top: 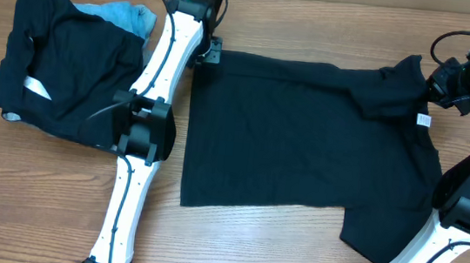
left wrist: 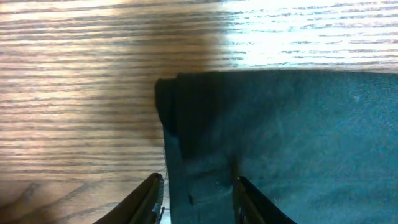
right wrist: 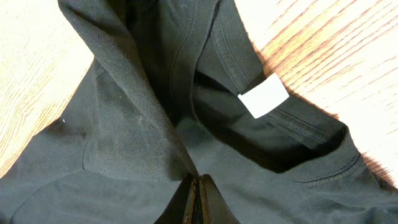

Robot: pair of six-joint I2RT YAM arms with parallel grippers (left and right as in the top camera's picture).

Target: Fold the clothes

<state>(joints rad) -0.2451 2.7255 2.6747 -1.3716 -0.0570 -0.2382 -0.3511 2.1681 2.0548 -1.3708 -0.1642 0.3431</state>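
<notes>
T-shirt (top: pixel 304 139), black, lies spread nearly flat on the bench (top: pixel 232 245) between the two arms, with its hem toward the left arm and its collar toward the right. The left fingers (left wrist: pixel 152 196) stand parted astride the hem's far corner, where a small flap is turned over. The right fingers (right wrist: pixel 189 199) are clenched on a ridge of fabric beside the white tag (right wrist: pixel 264 94). The far side is already folded over toward the middle, but by my judgement most of the folding is left.

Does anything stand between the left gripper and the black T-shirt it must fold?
Nothing visible does. The left gripper has its open jaws on either side of a corner edge of the T-shirt; the pile of other clothes lies aside.
</notes>
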